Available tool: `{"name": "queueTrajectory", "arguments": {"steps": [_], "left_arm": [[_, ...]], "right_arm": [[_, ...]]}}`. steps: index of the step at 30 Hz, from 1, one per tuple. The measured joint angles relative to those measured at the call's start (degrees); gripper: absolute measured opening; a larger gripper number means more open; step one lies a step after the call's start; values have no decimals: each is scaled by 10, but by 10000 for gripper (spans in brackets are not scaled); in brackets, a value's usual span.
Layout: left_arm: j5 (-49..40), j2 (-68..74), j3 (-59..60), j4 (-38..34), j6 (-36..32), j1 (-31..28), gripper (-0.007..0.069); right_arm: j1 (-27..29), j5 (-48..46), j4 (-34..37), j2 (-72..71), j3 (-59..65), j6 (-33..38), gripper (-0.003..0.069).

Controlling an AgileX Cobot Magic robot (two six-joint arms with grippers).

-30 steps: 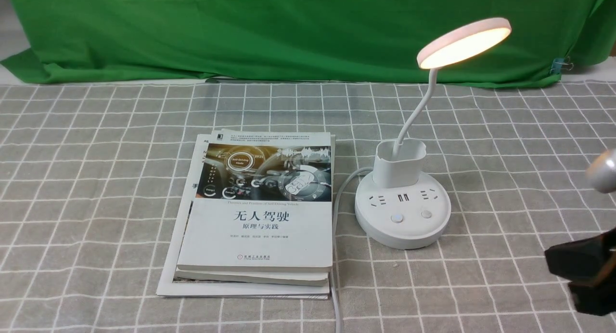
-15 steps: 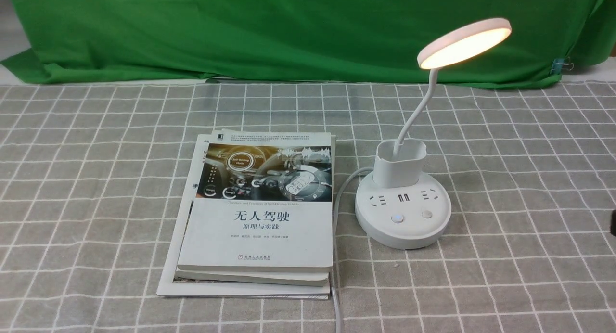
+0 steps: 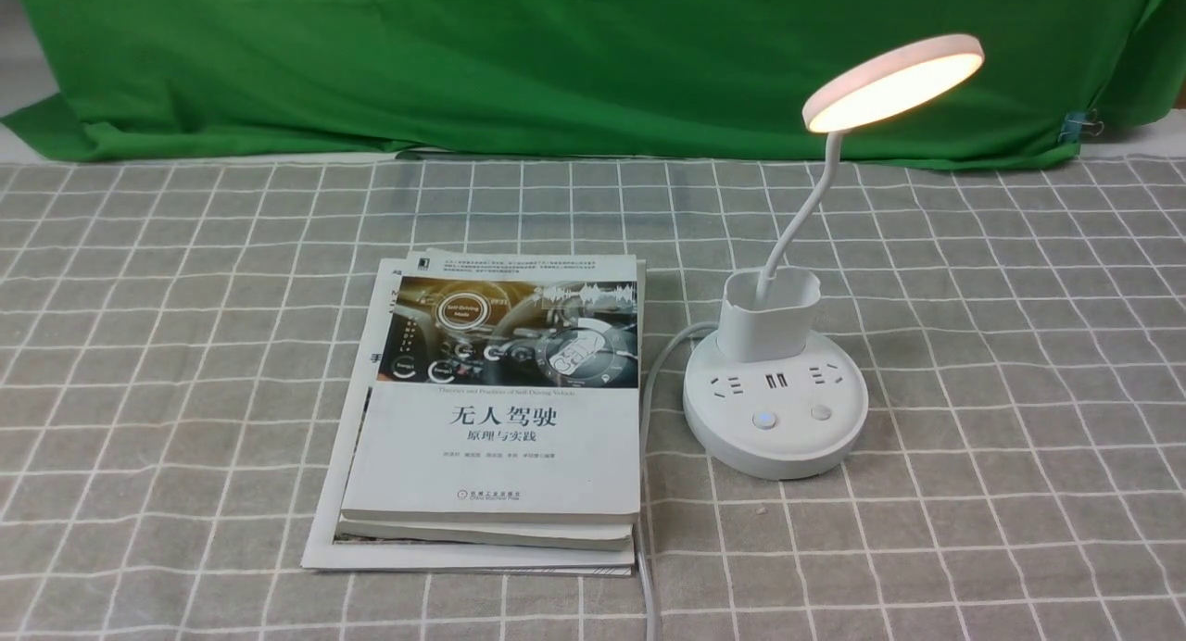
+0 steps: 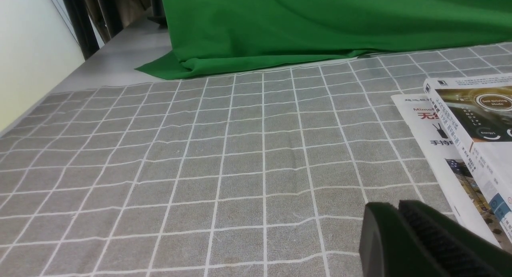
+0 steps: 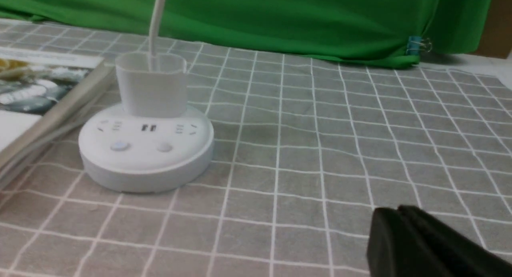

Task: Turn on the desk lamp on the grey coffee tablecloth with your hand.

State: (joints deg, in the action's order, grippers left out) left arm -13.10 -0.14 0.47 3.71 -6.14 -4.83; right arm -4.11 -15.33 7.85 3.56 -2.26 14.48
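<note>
Twice catching legible print on the top book (image 3: 500,446): "无人驾驶 原理与实践" in black, "Self-Driving Mode" in the cover photo. Finding the desk lamp (image 3: 776,419) standing lit on the grey coffee tablecloth (image 3: 185,345), just right of that book. Seeing the left gripper (image 4: 394,207) pressing its fingers together, empty; failing to tell for the right gripper (image 5: 394,213).
</note>
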Motion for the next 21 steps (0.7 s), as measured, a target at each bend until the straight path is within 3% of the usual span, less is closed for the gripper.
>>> {"name": "queueTrajectory", "arguments": {"steps": [21], "left_arm": [[0,0,0,0,0,0,19]], "right_arm": [[0,16,0,-35,27,2,52]]}}
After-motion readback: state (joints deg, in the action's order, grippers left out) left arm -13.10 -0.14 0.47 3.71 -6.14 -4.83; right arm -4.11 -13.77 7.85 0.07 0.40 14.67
